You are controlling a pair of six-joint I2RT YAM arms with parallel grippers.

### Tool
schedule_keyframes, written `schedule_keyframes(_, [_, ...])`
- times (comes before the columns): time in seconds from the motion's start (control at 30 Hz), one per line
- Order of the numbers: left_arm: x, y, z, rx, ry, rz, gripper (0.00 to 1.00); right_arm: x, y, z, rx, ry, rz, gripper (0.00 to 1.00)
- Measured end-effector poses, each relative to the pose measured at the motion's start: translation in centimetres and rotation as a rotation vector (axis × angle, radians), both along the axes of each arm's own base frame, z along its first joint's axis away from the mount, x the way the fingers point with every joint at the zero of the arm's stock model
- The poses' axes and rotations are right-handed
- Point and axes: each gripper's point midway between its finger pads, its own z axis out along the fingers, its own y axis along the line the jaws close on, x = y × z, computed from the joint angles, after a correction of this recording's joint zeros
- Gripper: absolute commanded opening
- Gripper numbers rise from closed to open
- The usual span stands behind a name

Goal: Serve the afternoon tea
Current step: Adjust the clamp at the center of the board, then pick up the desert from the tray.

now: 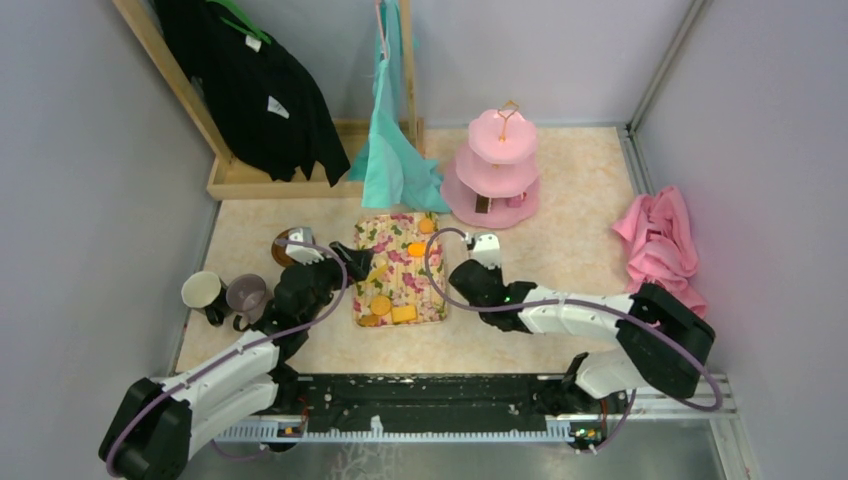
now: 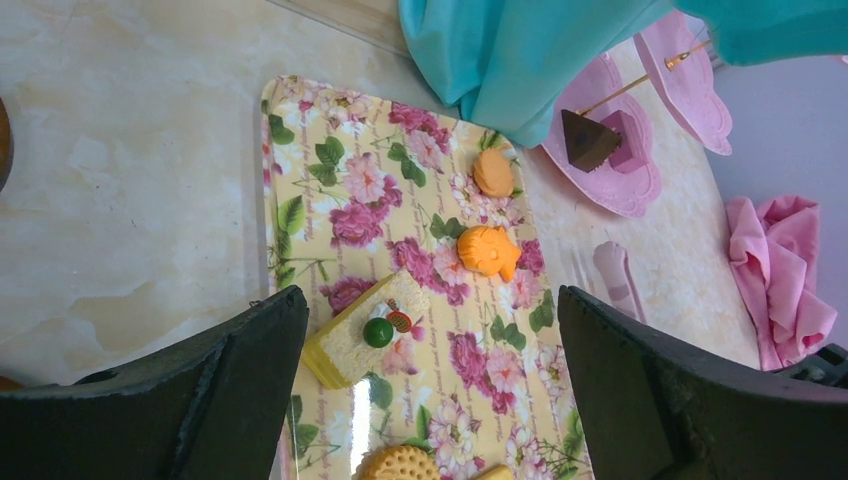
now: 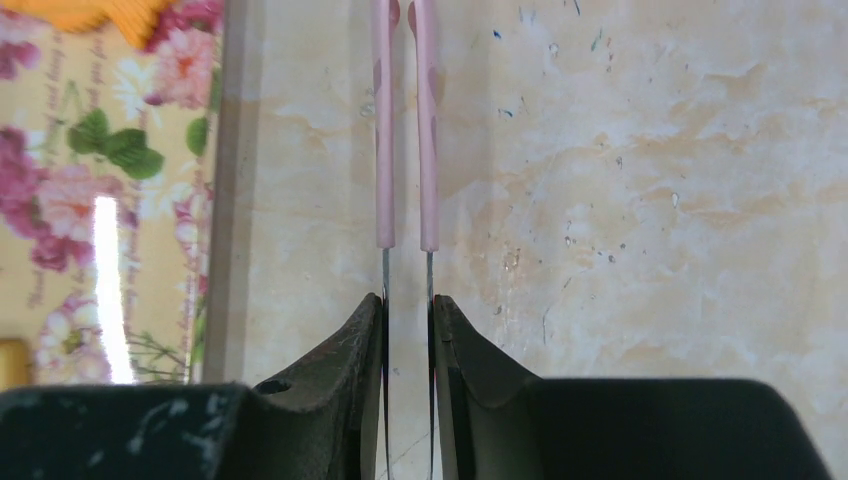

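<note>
1. Served, I judge: a brown snack (image 2: 587, 140) and a pink snack (image 2: 627, 128) sit on the lowest tier of the pink stand (image 1: 497, 140), far right of the floral tray (image 2: 340, 150).
2. Left to serve: the orange snacks (image 2: 488, 250), a cake slice (image 2: 365, 330) and a biscuit (image 2: 400, 462) lie on the tray.
3. The cream mug (image 1: 203, 291) and mauve mug (image 1: 245, 294) stand together at the left, off the brown saucer (image 1: 280, 250).
4. The right gripper (image 3: 408, 305) clenches the metal legs of pink-tipped tongs (image 3: 383, 150), just right of the tray.
5. The left gripper (image 2: 432, 300) hangs at the tray's left edge, jaws spread wide, empty.
</note>
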Motion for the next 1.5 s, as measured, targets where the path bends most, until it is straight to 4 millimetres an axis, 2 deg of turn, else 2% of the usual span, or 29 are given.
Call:
schedule_keyframes(0.13, [0.1,0.1,-0.3,0.006,0.008,0.007,0.99,-0.1,0.7,2.3,0.054,-0.017,0.024,0.15])
schedule_keyframes(0.23, [0.1,0.1,-1.5,0.025,0.043,0.006,0.97,-0.3,1.0,3.9,0.09,-0.032,0.043,0.14])
schedule_keyframes(0.37, [0.2,-0.3,-2.6,0.044,0.093,-0.006,0.88,-0.8,1.6,5.1,0.112,-0.035,0.073,0.13])
schedule_keyframes(0.63, [1.2,-0.9,-0.5,0.003,0.094,-0.003,0.88,-2.6,4.0,6.0,0.122,-0.016,0.167,0.1])
schedule_keyframes(1.07, [1.9,3.1,-0.7,-0.095,0.165,0.161,0.85,-5.9,11.7,5.5,0.114,0.04,0.359,0.06])
schedule_keyframes(1.3, [2.4,5.5,-0.8,-0.166,0.184,0.23,0.86,-6.9,16.5,5.4,0.145,0.071,0.434,0.06])
schedule_keyframes(1.5, [2.6,6.3,-1.2,-0.2,0.207,0.246,0.87,-7.3,20.2,5.4,0.178,0.097,0.485,0.06])
